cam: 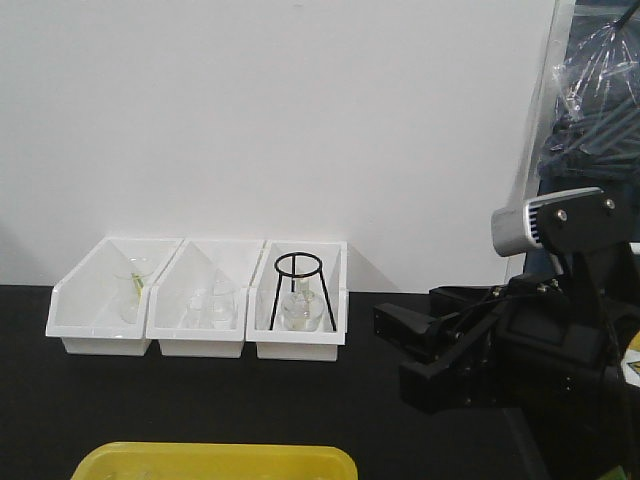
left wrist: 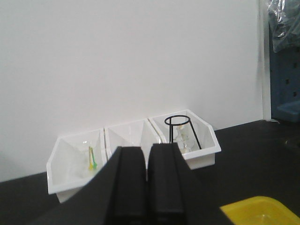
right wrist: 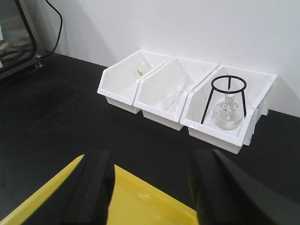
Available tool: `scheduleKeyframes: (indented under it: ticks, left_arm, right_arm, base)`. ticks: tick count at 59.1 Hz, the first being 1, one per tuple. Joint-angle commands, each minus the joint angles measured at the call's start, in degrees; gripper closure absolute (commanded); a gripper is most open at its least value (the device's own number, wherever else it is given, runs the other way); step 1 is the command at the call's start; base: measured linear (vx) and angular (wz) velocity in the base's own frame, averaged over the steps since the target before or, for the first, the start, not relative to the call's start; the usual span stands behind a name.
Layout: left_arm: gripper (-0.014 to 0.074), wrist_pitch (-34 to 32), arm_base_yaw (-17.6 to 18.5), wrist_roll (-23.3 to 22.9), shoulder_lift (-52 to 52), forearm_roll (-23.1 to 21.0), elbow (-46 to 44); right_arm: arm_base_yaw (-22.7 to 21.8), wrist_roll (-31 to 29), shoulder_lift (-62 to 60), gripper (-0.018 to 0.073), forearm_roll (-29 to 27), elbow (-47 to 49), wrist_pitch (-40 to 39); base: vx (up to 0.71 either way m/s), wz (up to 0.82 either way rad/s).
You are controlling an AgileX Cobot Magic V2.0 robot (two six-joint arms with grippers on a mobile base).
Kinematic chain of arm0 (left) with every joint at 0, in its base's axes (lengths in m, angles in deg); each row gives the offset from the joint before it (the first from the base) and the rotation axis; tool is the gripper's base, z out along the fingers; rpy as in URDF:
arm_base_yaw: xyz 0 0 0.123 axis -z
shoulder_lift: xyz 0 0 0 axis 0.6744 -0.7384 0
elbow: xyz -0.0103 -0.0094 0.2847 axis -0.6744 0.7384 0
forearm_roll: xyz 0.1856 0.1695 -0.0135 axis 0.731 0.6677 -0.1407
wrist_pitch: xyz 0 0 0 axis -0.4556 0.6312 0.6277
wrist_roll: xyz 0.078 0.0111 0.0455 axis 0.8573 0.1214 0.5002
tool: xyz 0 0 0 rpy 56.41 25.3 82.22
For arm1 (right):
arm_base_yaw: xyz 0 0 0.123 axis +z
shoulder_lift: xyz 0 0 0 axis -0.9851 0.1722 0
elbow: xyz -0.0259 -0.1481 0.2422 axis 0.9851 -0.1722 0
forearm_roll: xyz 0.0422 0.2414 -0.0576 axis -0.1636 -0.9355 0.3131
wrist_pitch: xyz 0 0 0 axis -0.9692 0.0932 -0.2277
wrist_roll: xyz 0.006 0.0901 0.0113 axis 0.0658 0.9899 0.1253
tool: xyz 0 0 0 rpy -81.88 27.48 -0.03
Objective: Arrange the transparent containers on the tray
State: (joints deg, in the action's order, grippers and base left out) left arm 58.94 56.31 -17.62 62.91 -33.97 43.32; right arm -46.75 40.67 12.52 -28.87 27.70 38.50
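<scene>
The transparent containers sit in three white bins at the back. A round flask [right wrist: 228, 116] [cam: 298, 311] stands under a black tripod [right wrist: 228, 84] in the right-hand bin. Small glass vessels [cam: 214, 305] fill the middle bin. A clear vessel [cam: 133, 290] with a green-yellow item inside [left wrist: 92, 159] is in the left-hand bin. The yellow tray [cam: 215, 462] [right wrist: 154, 206] lies at the near table edge with nothing visible on the parts in view. My right gripper [right wrist: 151, 161] [cam: 412, 352] hangs open to the right of the tray. The left gripper [left wrist: 147, 161] is shut on nothing, pointing at the bins.
The white bins [cam: 197, 340] stand side by side against a white wall on a black tabletop [cam: 400, 440]. A dark rack with plastic wrapping [cam: 600, 90] is at the far right. Cables and a metal frame [right wrist: 18, 42] border the table in the right wrist view.
</scene>
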Motion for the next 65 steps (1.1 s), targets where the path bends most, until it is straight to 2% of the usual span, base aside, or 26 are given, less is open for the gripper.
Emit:
scheduleKeyframes:
  ticks: [1,8,15,23,29,65]
  left_arm:
    - [0.0594,-2.5,-2.5,0.1,5.5,-4.3,4.8]
    - [0.0605,-0.2,-5.7,-0.9,13.1,-4.3,12.5]
    - [0.0604,-0.9,-7.8,-0.9,18.7,-4.3,19.2]
    - [0.0604,-7.9,-8.9,-1.3,18.0,-4.5,26.9]
    - [0.0604,-5.4,-8.9,-1.2,18.0,-4.5,26.2]
    - [0.0604,-4.7,-8.9,-1.2,18.0,-4.5,26.2]
  right_arm:
    - [-0.2,-0.5,-1.1,0.012,0.2,1.6,-4.0]
    - [-0.2,-0.5,-1.1,0.012,0.2,1.6,-4.0]
    - [-0.2,-0.5,-1.1,0.012,0.2,1.6,-4.0]
    - [-0.2,-0.5,-1.1,0.012,0.2,1.6,-3.9]
    - [-0.2,-0.5,-1.1,0.012,0.2,1.6,-4.0]
    - [-0.2,-0.5,-1.1,0.012,0.2,1.6,-4.1]
  base:
    - [0.0,0.0]
    - [0.0,0.01]
    - [0.0,0.0]
    - [0.0,0.0]
    - [0.0,0.0]
    - [0.0,0.0]
